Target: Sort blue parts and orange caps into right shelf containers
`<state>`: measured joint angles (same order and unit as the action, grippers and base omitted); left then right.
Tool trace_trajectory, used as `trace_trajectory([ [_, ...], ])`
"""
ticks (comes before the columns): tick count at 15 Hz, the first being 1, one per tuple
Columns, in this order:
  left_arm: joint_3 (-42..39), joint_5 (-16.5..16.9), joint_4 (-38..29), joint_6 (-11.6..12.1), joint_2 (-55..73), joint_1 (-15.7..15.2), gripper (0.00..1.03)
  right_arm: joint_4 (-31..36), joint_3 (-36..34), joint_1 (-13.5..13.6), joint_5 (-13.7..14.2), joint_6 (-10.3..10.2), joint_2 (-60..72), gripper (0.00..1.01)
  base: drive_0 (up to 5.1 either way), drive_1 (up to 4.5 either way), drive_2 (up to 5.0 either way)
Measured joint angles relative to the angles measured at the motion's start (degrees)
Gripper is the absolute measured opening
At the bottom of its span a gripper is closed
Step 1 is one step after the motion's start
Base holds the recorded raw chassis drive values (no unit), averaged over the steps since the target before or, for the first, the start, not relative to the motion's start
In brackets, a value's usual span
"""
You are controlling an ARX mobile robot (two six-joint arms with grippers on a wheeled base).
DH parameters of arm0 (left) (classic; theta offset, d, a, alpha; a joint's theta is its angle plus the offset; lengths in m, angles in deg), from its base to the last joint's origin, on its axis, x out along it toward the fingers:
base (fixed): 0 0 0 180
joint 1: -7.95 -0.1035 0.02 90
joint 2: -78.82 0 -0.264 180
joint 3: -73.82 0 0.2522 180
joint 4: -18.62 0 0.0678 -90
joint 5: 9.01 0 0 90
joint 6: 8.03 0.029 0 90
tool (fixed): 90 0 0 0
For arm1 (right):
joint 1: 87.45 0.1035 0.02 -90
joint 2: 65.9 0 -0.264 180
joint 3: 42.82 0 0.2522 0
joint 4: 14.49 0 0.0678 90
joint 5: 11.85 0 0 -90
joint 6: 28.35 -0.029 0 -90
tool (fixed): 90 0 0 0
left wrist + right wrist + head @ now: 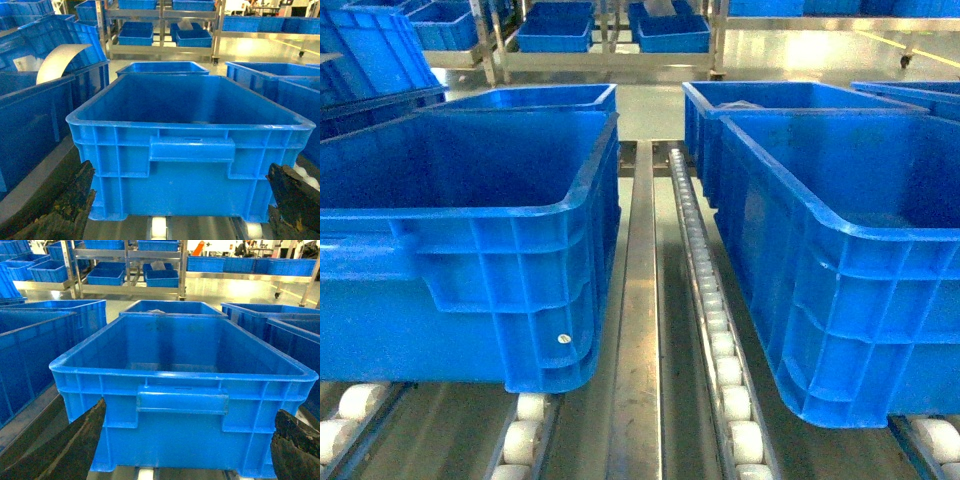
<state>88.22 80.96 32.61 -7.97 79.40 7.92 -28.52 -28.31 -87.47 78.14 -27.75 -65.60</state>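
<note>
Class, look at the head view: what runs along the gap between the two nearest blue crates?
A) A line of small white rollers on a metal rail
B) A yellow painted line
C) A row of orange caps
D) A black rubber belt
A. Between the left crate and the right crate, a line of white rollers sits on a metal rail running away from the camera.

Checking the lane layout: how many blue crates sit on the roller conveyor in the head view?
4: near left crate, one behind it, near right crate, one behind it. Others may be cut off.
</note>
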Motion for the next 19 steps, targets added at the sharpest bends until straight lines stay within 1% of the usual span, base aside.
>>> trace_trajectory([
  [2, 0.0, -0.02, 0.02, -0.02, 0.0, 0.0, 0.98, 0.02, 0.0, 0.0, 0.0, 0.0, 0.0, 0.98, 0.0, 0.0, 0.0],
  [19, 0.0, 0.0, 0.0, -0.02, 0.0, 0.0, 0.98, 0.0, 0.0, 0.0, 0.0, 0.0, 0.0, 0.98, 0.0, 0.0, 0.0],
])
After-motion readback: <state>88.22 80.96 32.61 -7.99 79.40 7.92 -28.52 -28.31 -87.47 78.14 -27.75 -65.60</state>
